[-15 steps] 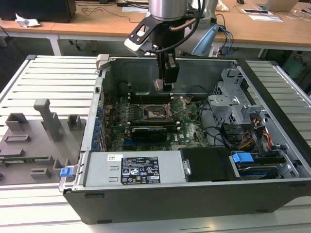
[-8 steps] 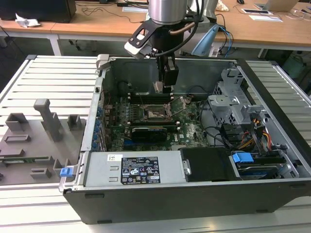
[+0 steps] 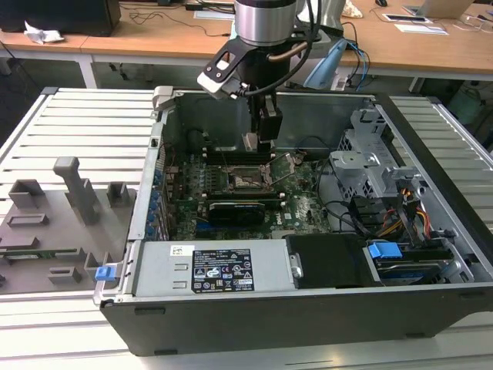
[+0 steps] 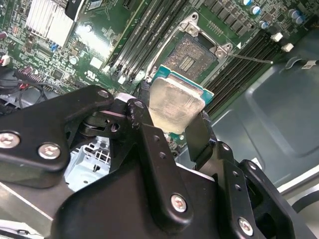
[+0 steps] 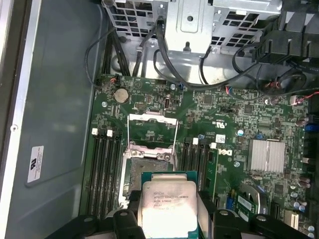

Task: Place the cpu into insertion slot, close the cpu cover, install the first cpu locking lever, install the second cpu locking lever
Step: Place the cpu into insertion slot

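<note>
My gripper [image 3: 258, 139] hangs inside the open computer case and is shut on the cpu [image 5: 167, 204], a flat square chip with a pale silver top and a green edge. In the second wrist view the black fingers [image 4: 202, 132] press on two opposite sides of the cpu [image 4: 174, 104]. The insertion slot [image 5: 149, 169] lies bare just beyond the chip on the green board, and the chip hovers above it and slightly off to one side. The cpu cover [image 5: 152, 124] stands swung open at the slot's far edge. A thin lever rod [image 4: 251, 59] sticks out beside the insertion slot [image 4: 192, 55].
Black memory slots [image 5: 104, 164] run on both sides of the socket. A long black card [image 3: 235, 208] lies in front of the socket, with a power supply [image 3: 208, 270] at the near wall. A drive cage [image 3: 370, 166] with cables fills the exterior view's right. A grey fixture plate [image 3: 54, 223] lies outside the case.
</note>
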You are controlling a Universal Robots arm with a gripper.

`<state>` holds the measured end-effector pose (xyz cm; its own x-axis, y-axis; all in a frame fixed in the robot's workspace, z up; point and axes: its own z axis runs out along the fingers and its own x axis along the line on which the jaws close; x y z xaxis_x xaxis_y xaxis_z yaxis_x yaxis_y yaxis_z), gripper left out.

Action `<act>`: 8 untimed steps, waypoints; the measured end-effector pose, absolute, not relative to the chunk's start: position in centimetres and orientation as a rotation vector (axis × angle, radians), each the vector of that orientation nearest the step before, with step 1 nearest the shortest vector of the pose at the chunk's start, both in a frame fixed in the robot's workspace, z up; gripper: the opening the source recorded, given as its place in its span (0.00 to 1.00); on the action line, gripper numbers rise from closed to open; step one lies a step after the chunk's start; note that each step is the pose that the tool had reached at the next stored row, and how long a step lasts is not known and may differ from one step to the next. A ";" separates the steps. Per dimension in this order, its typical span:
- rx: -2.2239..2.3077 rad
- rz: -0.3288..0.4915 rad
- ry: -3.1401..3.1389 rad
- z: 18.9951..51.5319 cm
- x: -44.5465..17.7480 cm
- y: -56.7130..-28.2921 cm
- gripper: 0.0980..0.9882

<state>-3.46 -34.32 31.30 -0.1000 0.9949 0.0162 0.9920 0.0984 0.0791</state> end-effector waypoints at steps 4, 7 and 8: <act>2.079 0.107 2.297 30.9 -3.5 -34.3 0.48; 2.079 0.105 2.296 30.5 -3.5 -34.3 0.48; 2.079 0.105 2.295 30.4 -3.5 -34.3 0.48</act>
<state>-3.54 -34.31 30.35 -0.0990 0.9950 0.0140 0.9921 0.0976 0.0790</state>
